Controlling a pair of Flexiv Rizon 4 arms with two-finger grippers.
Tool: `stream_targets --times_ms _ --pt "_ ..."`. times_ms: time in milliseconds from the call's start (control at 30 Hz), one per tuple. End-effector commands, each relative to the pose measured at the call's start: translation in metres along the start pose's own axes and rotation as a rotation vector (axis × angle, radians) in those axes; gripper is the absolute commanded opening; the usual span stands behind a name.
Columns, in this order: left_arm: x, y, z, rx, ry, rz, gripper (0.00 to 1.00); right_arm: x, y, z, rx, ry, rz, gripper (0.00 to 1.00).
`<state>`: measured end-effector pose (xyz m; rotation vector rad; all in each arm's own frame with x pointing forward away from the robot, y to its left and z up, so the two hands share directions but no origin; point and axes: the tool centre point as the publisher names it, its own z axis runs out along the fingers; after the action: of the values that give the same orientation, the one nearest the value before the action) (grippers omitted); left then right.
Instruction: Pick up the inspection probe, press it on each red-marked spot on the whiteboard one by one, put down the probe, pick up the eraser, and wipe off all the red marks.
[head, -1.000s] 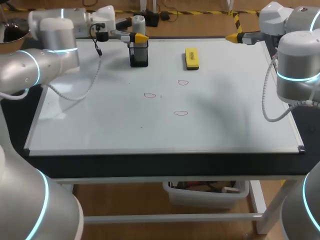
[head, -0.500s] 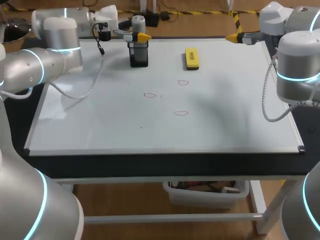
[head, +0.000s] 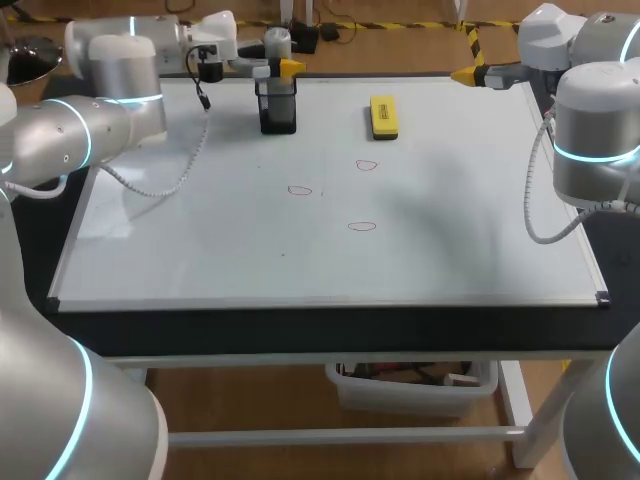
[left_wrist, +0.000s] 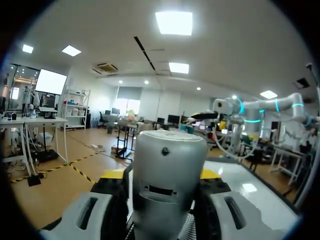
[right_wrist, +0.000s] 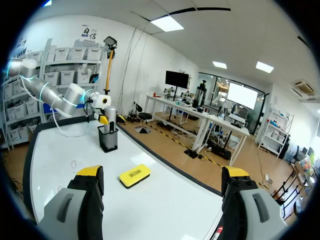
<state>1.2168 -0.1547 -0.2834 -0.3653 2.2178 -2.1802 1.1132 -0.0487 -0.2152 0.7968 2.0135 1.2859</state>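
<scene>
On the near side of the black table (head: 330, 328): whiteboard (head: 180, 250), lying flat and covering nearly the whole top.

Mid-board: three small red outlines, well apart from one another.
- Nearest red mark (head: 362, 226).
- Second red mark (head: 300, 190), farther off and to the left.
- Third red mark (head: 367, 165), farther again, almost in line behind the nearest one.

Far part of the board: eraser (head: 383, 117), yellow and oblong, lying flat beyond the third mark, with nothing touching it. To its left and apart from it: black holder (head: 278, 110), upright, near the board's far edge.

In the holder: inspection probe (head: 277, 43), a grey cylinder with a rounded top, upright, its upper part standing above the holder's rim.

At the probe: left gripper (head: 275, 68), its arm coming in from the far left, just above the holder's top. Its yellow-tipped fingers (left_wrist: 212, 173) are closing on the probe's body from two sides. In the left wrist view the probe fills the gap between them.

Far right corner of the board: right gripper (right_wrist: 162, 172), held above the board's edge, fingers spread wide with nothing between them, well apart from eraser and probe.
</scene>
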Motion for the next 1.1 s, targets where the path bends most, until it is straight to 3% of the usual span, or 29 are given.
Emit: stream_targets --times_ms 33,300,1100 --pt "-0.001 0.002 -0.002 0.006 0.004 0.003 0.0 0.0 -0.001 0.0 -0.002 0.001 0.0 1.0" --pt "0.009 -0.007 -0.008 0.016 -0.005 0.044 0.0 0.0 -0.001 0.0 -0.002 0.001 0.0 1.0" --pt "0.056 -0.073 -0.031 -0.016 -0.089 0.144 0.0 0.0 -0.001 0.0 -0.002 0.001 0.0 1.0"
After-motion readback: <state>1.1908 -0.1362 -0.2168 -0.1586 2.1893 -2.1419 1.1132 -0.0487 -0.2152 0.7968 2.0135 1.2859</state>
